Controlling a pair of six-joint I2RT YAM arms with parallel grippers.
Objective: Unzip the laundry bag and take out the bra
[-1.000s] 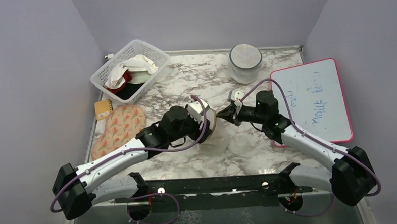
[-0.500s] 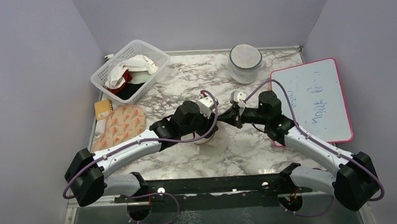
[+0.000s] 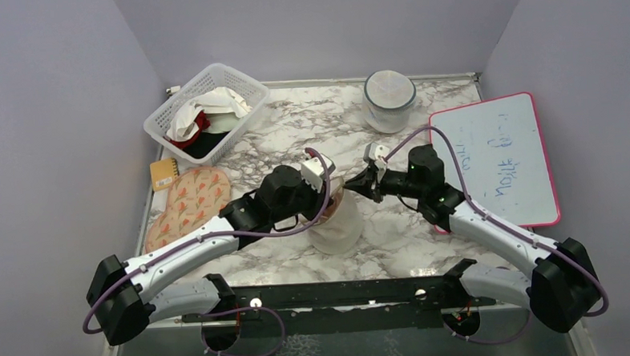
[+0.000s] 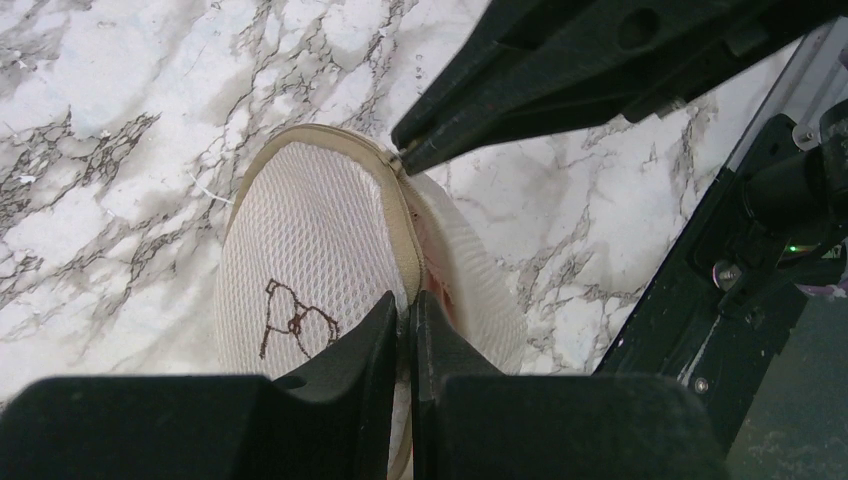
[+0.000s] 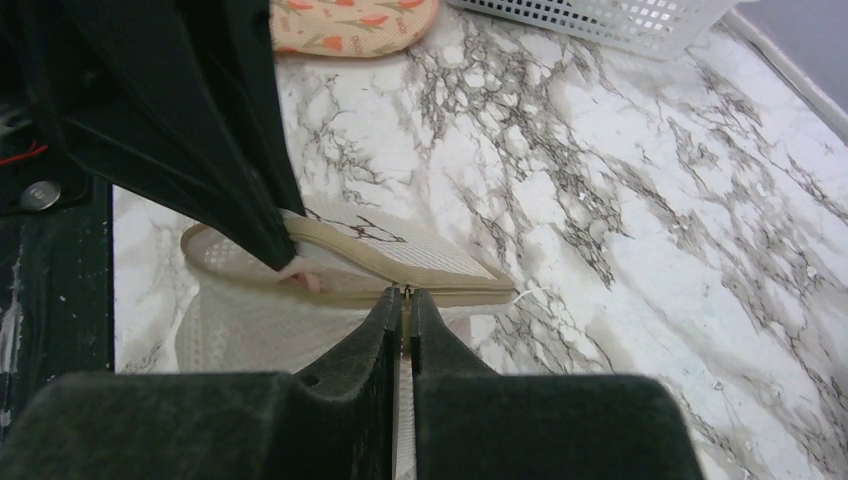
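Note:
The laundry bag (image 3: 339, 223), a cream mesh pod with a small dark line drawing on its flat face (image 4: 295, 320), lies mid-table between both arms. My left gripper (image 4: 405, 302) is shut on the bag's beige zipper band at the near rim. My right gripper (image 5: 405, 293) is shut on the small zipper pull at the opposite rim (image 4: 398, 165). The seam gapes a little. A sliver of pale pink fabric, the bra (image 5: 300, 281), shows through the gap (image 4: 437, 298); most of it is hidden inside. In the top view the left gripper (image 3: 329, 195) and right gripper (image 3: 358, 182) face each other over the bag.
A white basket (image 3: 240, 78) of white, red and black clothes stands back left. A greyish-white round pod (image 3: 389, 99) sits at the back. A pink-framed whiteboard (image 3: 495, 158) lies right, a floral pad (image 3: 188, 203) and a small yellow item (image 3: 164, 173) left.
My left gripper has shut on the bag's zipper band and drawn back slightly left. The right gripper stays shut at the zipper pull, barely moved.

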